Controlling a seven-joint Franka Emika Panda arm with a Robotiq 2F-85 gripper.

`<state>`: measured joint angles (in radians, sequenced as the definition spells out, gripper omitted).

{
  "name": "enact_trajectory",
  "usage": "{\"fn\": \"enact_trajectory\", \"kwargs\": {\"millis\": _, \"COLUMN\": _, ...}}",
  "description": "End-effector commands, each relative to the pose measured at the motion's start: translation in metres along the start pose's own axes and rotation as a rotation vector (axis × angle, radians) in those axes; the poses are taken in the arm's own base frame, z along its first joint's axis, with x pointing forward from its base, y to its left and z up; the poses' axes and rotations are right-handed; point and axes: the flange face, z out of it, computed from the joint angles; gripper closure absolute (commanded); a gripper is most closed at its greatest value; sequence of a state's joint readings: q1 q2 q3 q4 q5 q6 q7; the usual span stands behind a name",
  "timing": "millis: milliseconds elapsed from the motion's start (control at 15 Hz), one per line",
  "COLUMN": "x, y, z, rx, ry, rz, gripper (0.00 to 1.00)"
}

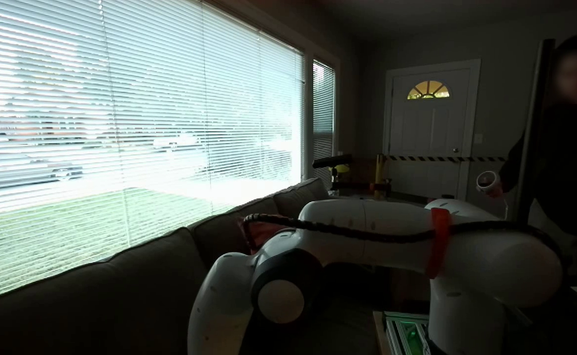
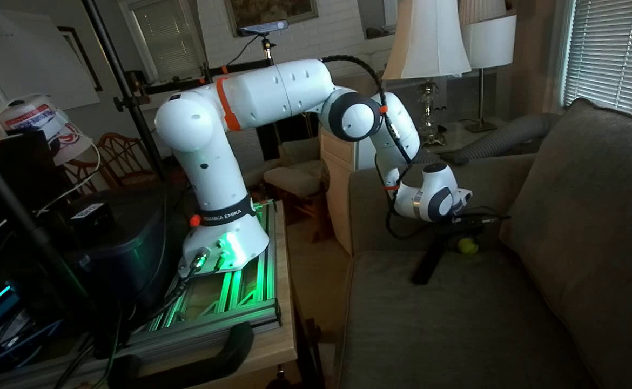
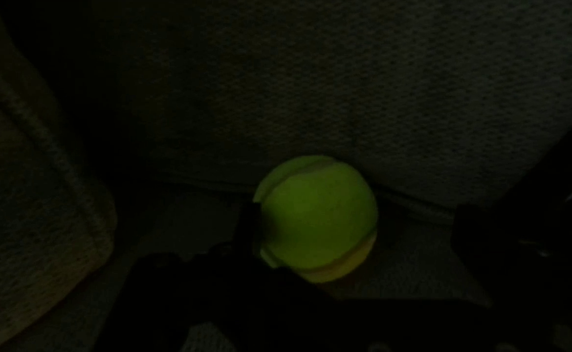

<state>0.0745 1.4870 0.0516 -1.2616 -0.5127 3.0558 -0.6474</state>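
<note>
Blown-out window (image 1: 140, 123), murky wrist view

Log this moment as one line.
Gripper: open | Nearest: tennis ball, not gripped | Contact: cannot tell | Ball place: on couch seat

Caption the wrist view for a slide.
A tennis ball on a dimly lit couch, seen between the open jaws.

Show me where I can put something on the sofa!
In an exterior view, the seat looks bare on the near side, between its front edge and the backrest. By the armrest it's crowded: the open gripper hangs over the ball, near the backrest.
</note>
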Motion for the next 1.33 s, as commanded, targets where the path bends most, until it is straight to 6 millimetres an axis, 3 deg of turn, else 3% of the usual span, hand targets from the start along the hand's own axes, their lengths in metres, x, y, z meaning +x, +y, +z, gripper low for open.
{"fn": "enact_trajectory", "kwargs": {"millis": 0, "x": -0.004, "y": -0.012, "z": 0.003, "rx": 0.056, "ry": 0.036, "rz": 0.058, "gripper": 0.00}}
{"fn": "enact_trajectory", "kwargs": {"millis": 400, "x": 0.008, "y": -0.026, "z": -0.006, "rx": 0.276, "ry": 0.136, "rz": 0.112, "gripper": 0.00}}
{"fn": "enact_trajectory", "kwargs": {"millis": 733, "x": 0.033, "y": -0.059, "z": -0.023, "rx": 0.467, "ry": 0.258, "rz": 0.079, "gripper": 0.00}}
{"fn": "enact_trajectory", "kwargs": {"millis": 933, "x": 0.026, "y": -0.052, "z": -0.036, "rx": 0.559, "ry": 0.263, "rz": 0.051, "gripper": 0.00}}
{"fn": "enact_trajectory", "kwargs": {"millis": 1067, "x": 0.013, "y": -0.038, "z": -0.044, "rx": 0.515, "ry": 0.182, "rz": 0.030, "gripper": 0.00}}
{"fn": "enact_trajectory", "kwargs": {"millis": 1267, "x": 0.013, "y": -0.024, "z": -0.065, "rx": 0.460, "ry": 0.108, "rz": -0.044, "gripper": 0.00}}
